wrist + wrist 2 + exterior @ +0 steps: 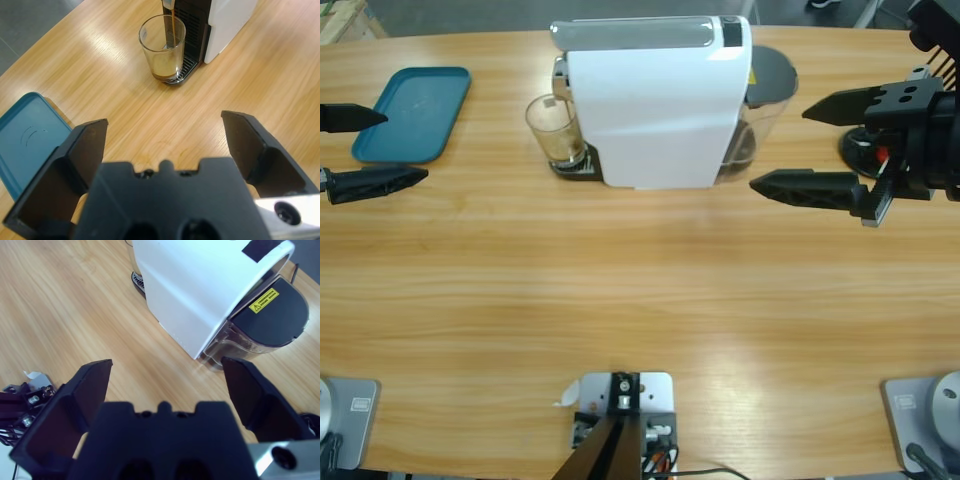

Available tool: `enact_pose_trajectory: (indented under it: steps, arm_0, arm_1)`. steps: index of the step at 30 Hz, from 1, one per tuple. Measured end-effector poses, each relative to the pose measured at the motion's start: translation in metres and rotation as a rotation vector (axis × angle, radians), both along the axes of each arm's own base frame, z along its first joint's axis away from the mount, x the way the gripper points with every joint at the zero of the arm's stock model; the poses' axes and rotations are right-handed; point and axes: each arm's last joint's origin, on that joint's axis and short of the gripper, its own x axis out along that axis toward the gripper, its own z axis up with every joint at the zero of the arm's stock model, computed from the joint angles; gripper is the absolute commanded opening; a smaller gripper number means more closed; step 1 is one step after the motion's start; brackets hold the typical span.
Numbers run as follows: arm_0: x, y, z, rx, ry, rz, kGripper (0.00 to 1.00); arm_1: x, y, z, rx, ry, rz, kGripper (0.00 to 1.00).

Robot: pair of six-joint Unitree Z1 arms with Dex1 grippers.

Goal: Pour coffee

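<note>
Coffee (171,35) streams into the glass (553,130) under the white machine (660,100); both end effectors, left (365,148) and right (800,148), gape wide, holding nothing.

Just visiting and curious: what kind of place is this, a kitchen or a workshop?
Probably a robot test bench rather than a kitchen: a coffee machine filling a glass on a long wooden table, with a robot arm's fingers at each side.

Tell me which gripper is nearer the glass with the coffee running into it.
The left gripper, beside the teal tray. Its wrist view faces the glass with bare table between. The right gripper sits past the white coffee machine, by its water tank.
</note>
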Motion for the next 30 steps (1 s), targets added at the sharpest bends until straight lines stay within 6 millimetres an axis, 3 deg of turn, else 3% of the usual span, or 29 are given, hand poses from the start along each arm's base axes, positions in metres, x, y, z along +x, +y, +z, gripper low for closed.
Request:
enact_pose_trajectory:
  steps: [30]
  arm_0:
    - [0.0019,-0.0010,0.0029,-0.013,-0.029,-0.008,0.996]
  arm_1:
    - [0.0018,0.0019,-0.0022,-0.008,0.008,0.000,1.000]
